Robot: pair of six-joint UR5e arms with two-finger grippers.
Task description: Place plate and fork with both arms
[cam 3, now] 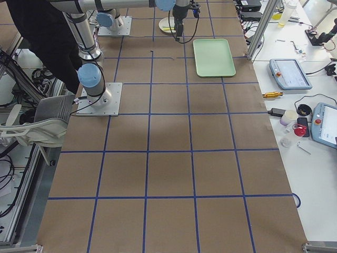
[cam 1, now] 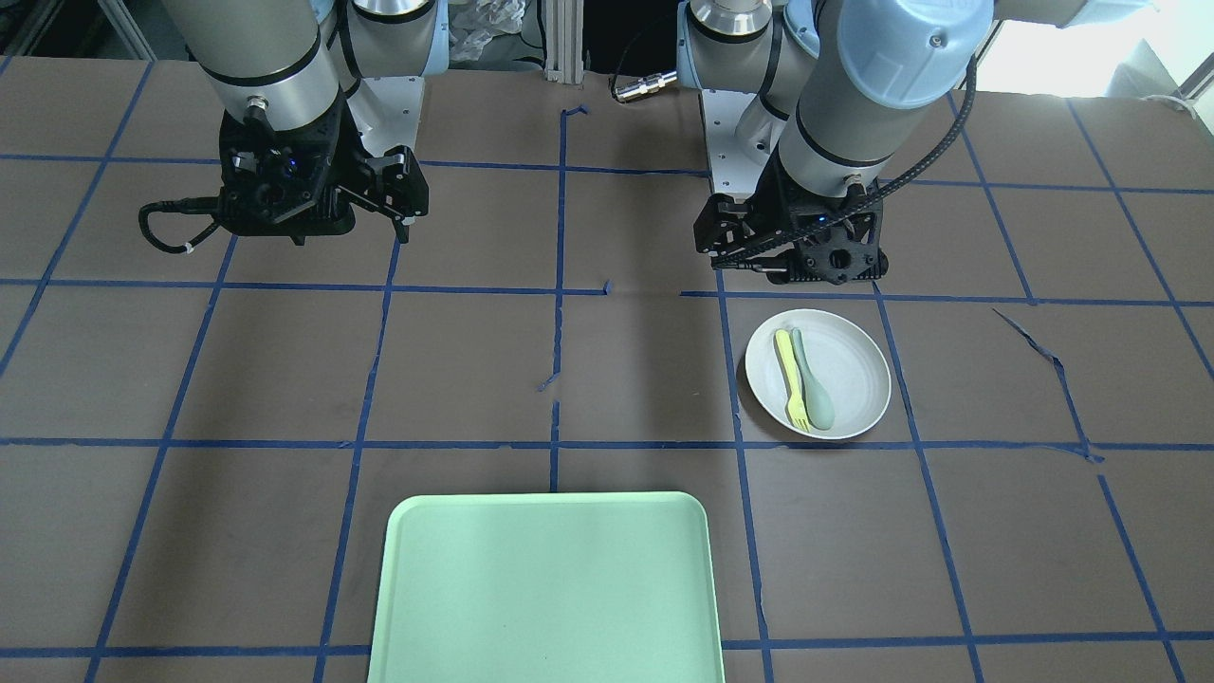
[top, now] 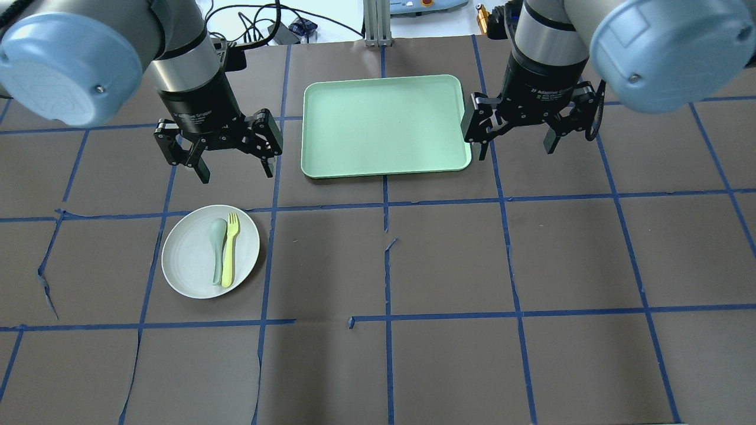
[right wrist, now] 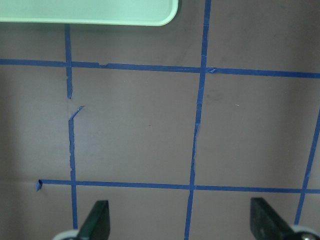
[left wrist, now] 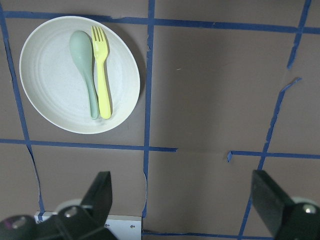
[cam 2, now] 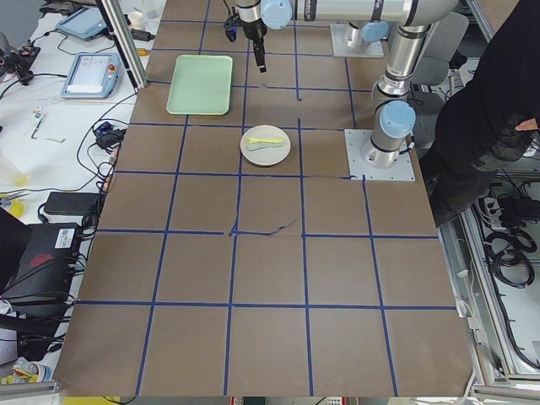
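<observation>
The off-white plate [top: 186,255] lies on the table's left half, and it also shows in the front view [cam 1: 854,365] and the left wrist view [left wrist: 55,85]. The yellow fork [top: 230,251] lies on the plate beside a pale grey-green spoon [top: 217,248], tines pointing away from the robot. The fork shows in the front view [cam 1: 787,379] and the left wrist view [left wrist: 102,75] too. My left gripper [top: 236,172] hangs open and empty above the table beside the plate. My right gripper [top: 515,149] hangs open and empty by the green tray's right edge.
The rectangular mint-green tray [top: 384,124] lies at the far middle of the table, between the two grippers, with nothing on it. Blue tape lines grid the brown table cover. A person stands by the robot's base in the exterior left view [cam 2: 489,110].
</observation>
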